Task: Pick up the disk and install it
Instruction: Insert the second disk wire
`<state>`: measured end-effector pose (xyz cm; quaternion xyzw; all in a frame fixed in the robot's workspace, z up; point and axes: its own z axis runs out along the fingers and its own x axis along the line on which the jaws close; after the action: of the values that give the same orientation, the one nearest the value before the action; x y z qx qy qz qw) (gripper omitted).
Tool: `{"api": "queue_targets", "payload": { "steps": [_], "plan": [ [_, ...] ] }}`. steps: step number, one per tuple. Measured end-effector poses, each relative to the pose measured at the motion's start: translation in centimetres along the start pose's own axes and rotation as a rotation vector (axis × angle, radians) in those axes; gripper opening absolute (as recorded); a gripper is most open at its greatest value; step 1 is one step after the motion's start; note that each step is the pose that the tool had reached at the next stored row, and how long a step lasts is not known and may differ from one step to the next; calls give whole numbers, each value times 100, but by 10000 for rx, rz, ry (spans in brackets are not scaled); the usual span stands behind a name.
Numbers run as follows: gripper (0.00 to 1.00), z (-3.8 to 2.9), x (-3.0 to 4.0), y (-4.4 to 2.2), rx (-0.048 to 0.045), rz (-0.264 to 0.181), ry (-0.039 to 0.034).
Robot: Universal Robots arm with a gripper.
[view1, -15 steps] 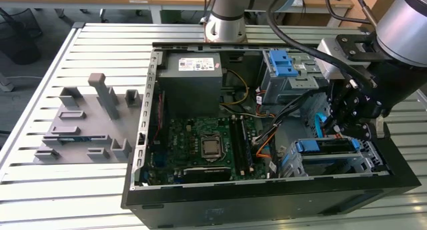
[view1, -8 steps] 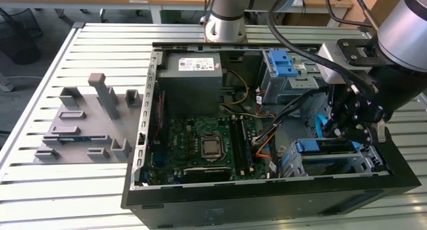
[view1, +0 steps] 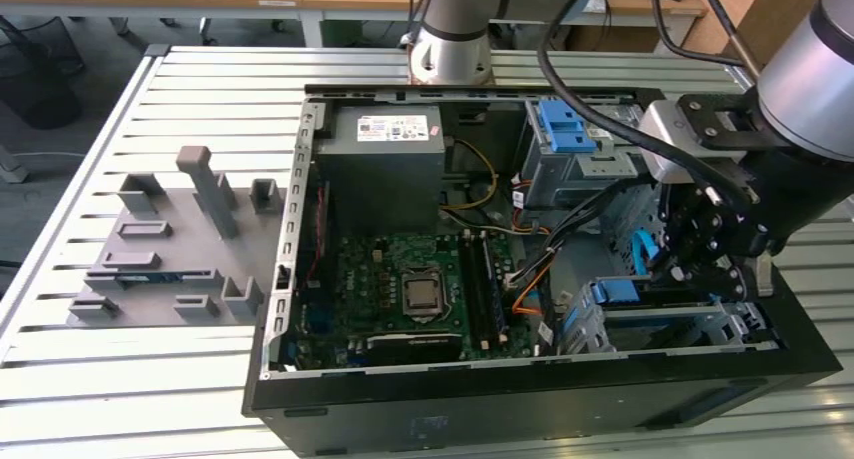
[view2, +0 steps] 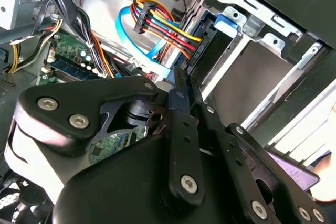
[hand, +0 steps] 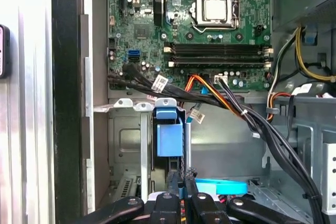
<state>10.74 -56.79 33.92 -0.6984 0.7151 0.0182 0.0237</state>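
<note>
The disk sits edge-on in the lower drive cage at the front corner of the open computer case, on the exterior view's right. Its blue plastic rail frame faces the first wrist view, between the cage's metal walls. In the second wrist view the disk is a dark slab in the bay, with the coloured power cable and the blue data cable leading to its end. My gripper hangs inside the case just above that bay. Its black fingers are nearly closed, with the tips close to the disk's end and something thin between them.
The motherboard lies in the case floor, with the grey power-supply box at the back. A light-blue latch tops the upper cage. Black and orange cables cross near the bay. A grey fixture plate lies on the slatted table.
</note>
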Motion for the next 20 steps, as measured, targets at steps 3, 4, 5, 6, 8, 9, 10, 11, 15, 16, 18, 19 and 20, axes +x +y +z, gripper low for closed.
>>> {"api": "queue_targets", "payload": {
  "steps": [3, 4, 5, 6, 8, 9, 10, 11, 15, 16, 18, 19, 20],
  "plan": [
    [16, 5, 0, -1, 0, -4, -2],
    [16, 13, 0, -2, 0, -5, -6],
    [16, 21, 1, -4, 0, -5, -5],
    [16, 27, 1, -8, -1, -5, -3],
    [16, 30, 1, -16, -5, -5, 0],
    [16, 32, 1, -21, -7, -5, -1],
    [16, 35, 1, -24, -8, -5, -2],
    [16, 39, 1, -26, -9, -4, -2],
    [16, 52, 2, -27, -9, -4, -2],
    [16, 55, 2, -27, -9, -5, -1],
    [16, 61, 2, -27, -8, -5, -2],
    [16, 66, 3, -27, -9, -4, -6],
    [16, 66, 3, -29, -9, -5, -4]
  ]
}}
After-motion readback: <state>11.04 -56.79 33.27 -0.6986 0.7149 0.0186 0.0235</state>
